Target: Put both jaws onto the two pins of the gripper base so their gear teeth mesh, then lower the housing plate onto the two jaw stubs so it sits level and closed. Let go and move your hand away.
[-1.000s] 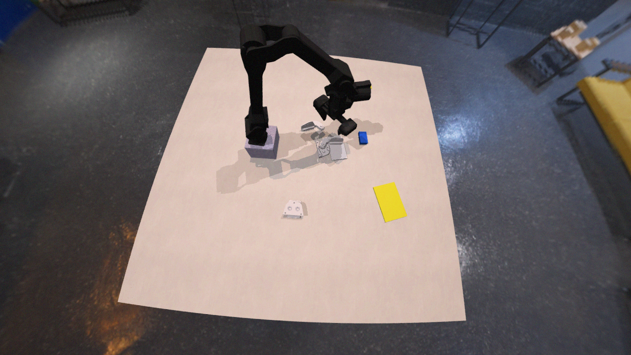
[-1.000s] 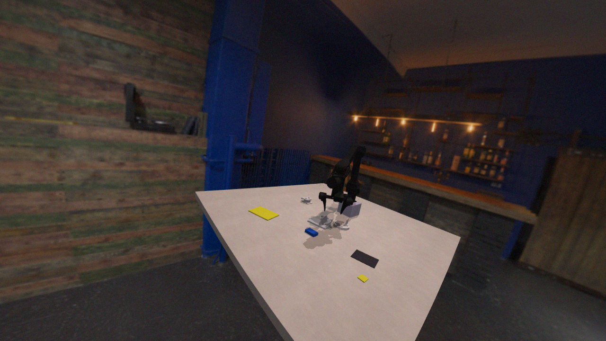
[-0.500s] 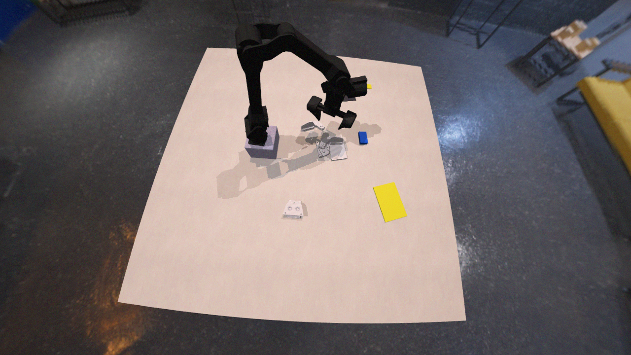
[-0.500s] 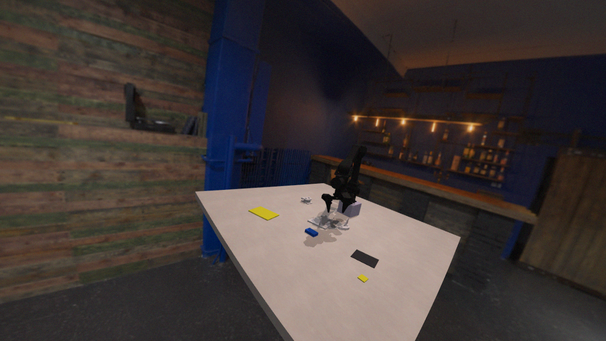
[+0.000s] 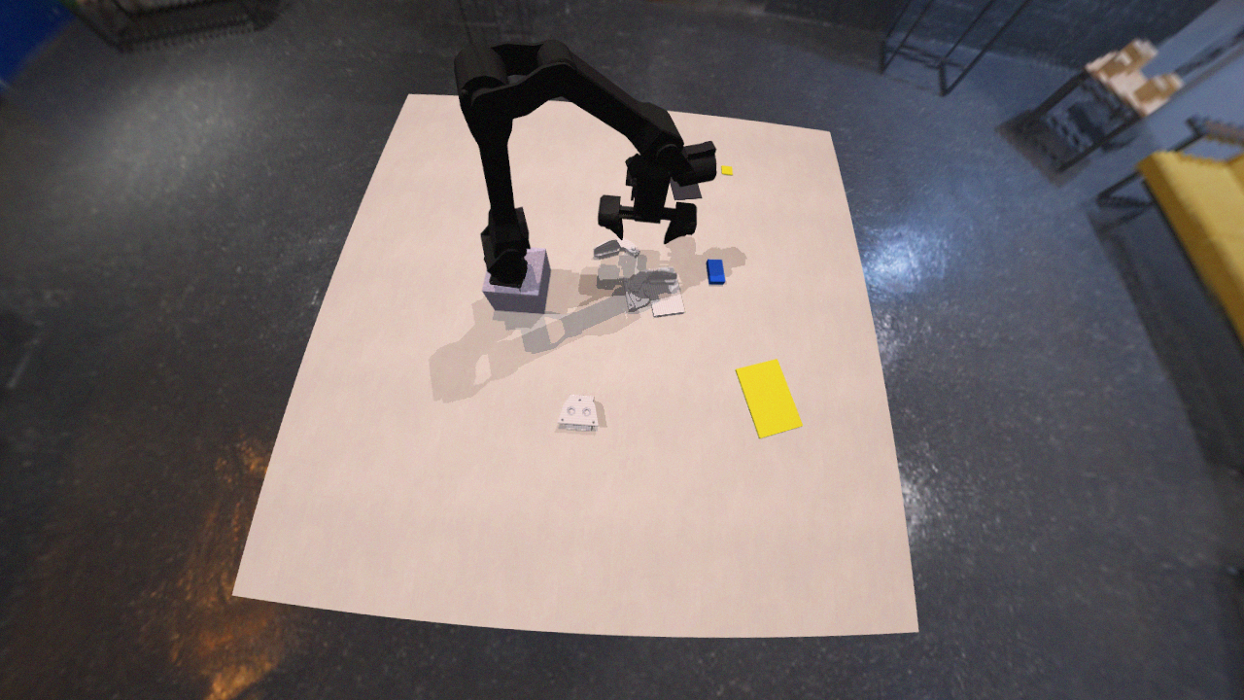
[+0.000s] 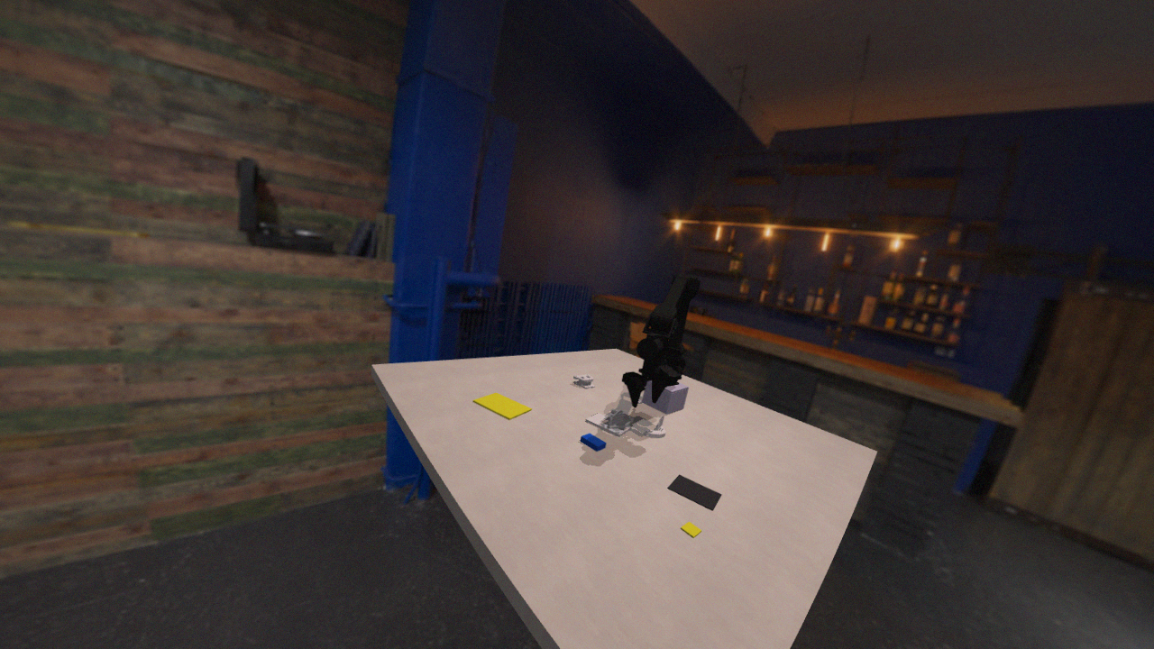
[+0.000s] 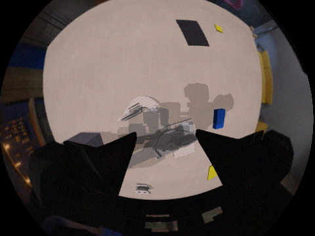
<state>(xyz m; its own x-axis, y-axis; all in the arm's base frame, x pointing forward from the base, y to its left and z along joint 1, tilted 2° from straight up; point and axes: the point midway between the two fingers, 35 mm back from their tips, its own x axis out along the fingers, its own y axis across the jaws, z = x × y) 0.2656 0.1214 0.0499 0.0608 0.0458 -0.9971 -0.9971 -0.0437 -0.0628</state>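
Hovering, open jaws (image 5: 645, 236) (image 6: 645, 402) (image 7: 166, 131) above white parts (image 5: 652, 294) (image 6: 610, 423) (image 7: 184, 151)

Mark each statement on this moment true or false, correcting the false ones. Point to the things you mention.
1. The gripper (image 5: 643, 240) (image 6: 645, 403) (image 7: 167, 134) is open, with nothing between its fingers. True.
2. The housing plate (image 5: 578, 402) (image 6: 583, 379) (image 7: 143, 189) is seated on the gripper base (image 5: 670, 308) (image 6: 599, 420) (image 7: 184, 152). False: it lies on the table, apart from the base.
3. The blue block (image 5: 715, 270) (image 6: 592, 441) (image 7: 218, 118) is nearer the gripper base than the large yellow sheet (image 5: 769, 399) (image 6: 501, 405) (image 7: 212, 174) is. True.
4. The arm is mounted on the large yellow sheet. False: it stands on a pale purple block (image 5: 520, 298) (image 6: 673, 398) (image 7: 86, 139).
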